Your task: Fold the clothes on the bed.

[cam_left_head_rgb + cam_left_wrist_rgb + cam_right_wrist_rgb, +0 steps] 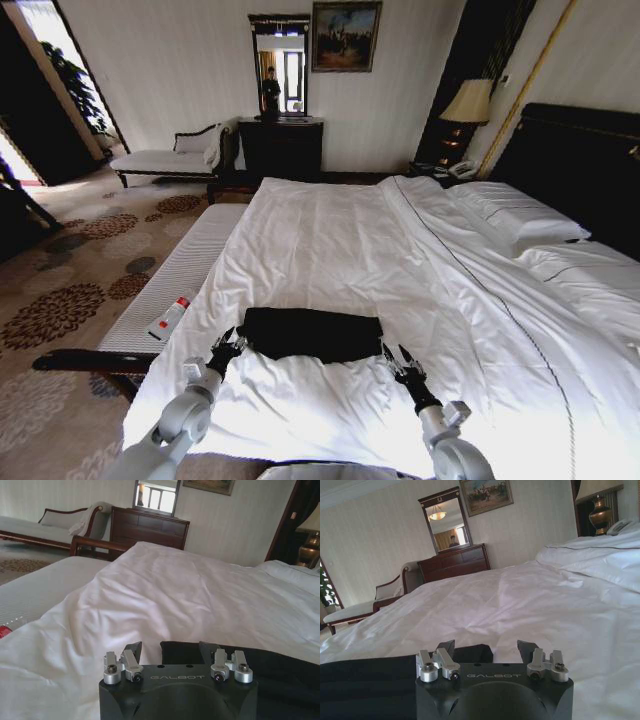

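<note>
Head view: the clothes (311, 333) lie as a compact black rectangle on the white duvet of the bed (330, 240), near its foot edge, already gathered into a narrow bundle. You have the left gripper (229, 349) at the bundle's left end and the right gripper (398, 361) at its right end. Both stand with fingers apart and hold nothing. Beside the bed, a white bench (180, 270) carries a small bottle (170, 317); keep the left arm clear of it.

Left wrist view: the left gripper (170, 649) shows its two dark fingertips spread, with the corner of the clothes (260, 667) just ahead and to one side. Risk: if you close here, the soft duvet is likely to enter the jaws along with the fabric, or only the top layer is caught and the bundle opens when lifted.

Right wrist view: the right gripper (486, 649) is likewise spread and empty, with the clothes (370, 677) off to one side and bare duvet ahead. Risk: this gripper appears offset from the fabric edge, so a closing motion may pinch bedding alone. Uneven grips at the two ends would probably skew the fold or drag the bundle across the sheet.
</note>
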Available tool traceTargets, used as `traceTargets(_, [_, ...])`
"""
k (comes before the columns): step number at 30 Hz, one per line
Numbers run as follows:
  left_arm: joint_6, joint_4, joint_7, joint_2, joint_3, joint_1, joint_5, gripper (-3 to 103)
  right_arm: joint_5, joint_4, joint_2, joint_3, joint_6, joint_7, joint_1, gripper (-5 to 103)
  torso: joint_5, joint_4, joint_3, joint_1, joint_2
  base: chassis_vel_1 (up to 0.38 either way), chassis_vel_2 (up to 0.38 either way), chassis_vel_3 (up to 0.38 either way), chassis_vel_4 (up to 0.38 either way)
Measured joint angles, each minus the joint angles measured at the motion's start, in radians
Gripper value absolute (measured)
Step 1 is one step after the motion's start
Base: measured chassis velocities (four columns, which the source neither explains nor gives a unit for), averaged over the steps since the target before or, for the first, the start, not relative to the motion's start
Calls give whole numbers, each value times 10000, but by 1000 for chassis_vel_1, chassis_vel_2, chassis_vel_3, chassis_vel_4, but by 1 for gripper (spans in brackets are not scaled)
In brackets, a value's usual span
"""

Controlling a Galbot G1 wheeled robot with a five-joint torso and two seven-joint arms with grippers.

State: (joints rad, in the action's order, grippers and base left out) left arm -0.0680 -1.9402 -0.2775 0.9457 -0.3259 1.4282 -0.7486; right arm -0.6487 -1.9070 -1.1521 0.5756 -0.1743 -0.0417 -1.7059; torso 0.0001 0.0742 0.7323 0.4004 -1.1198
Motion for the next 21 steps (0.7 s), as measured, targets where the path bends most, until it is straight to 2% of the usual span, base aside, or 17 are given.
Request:
traceTargets(1, [-70, -87, -110, -44, -11, -150, -40, 72, -145, -143, 161, 91, 84, 75, 24, 73, -1, -2, 1, 0, 0, 0, 0, 0, 0])
traceTargets(4, [-292, -267, -397, -202, 406, -1051, -450, 88, -192, -453, 672, 162, 302, 305, 319, 89, -3, 3, 0, 0, -1, 0, 0, 0, 0])
traceTargets(5, [-292, -267, -397, -202, 406, -1051, -450, 88, -192, -453, 672, 162, 302, 305, 319, 89, -3, 3, 0, 0, -1, 0, 0, 0, 0])
traceTargets(6, [-312, -230, -403, -247, 613, -1374, -557, 88, 64, -461, 812, 82, 334, 381, 502, 94, -3, 7, 0, 0, 0, 0, 0, 0, 0])
traceTargets(7, [-312, -168, -402, -272, 726, -1530, -588, 93, 290, -456, 887, -7, 341, 435, 648, 94, -1, 9, 1, 0, -1, 0, 0, 0, 0])
traceTargets(9, [-314, 149, -357, -302, 1066, -1830, -591, 99, 949, -364, 1149, -514, 387, 578, 1250, 99, -2, -1, 1, 3, 0, 0, 0, 0, 0])
traceTargets(10, [-314, 149, -357, -302, 1066, -1830, -591, 99, 949, -364, 1149, -514, 387, 578, 1250, 99, -2, -1, 1, 3, 0, 0, 0, 0, 0])
traceTargets(13, [-283, 794, -337, -93, 1734, -2392, -437, 100, 1421, -79, 1502, -1416, 476, 668, 2016, 100, -3, -6, 2, 3, 1, 0, 0, 0, 0])
traceTargets(15, [-263, 1302, -406, 160, 2308, -2945, -407, 100, 1750, 244, 1616, -1907, 437, 662, 2445, 100, -2, 1, 1, 2, 0, 0, 0, 0, 0])
traceTargets(21, [-263, 2273, -514, 570, 3373, -3885, -359, 100, 1747, 932, 1834, -2996, 442, 663, 3428, 100, -2, 6, 2, 3, 1, 0, 0, 0, 0])
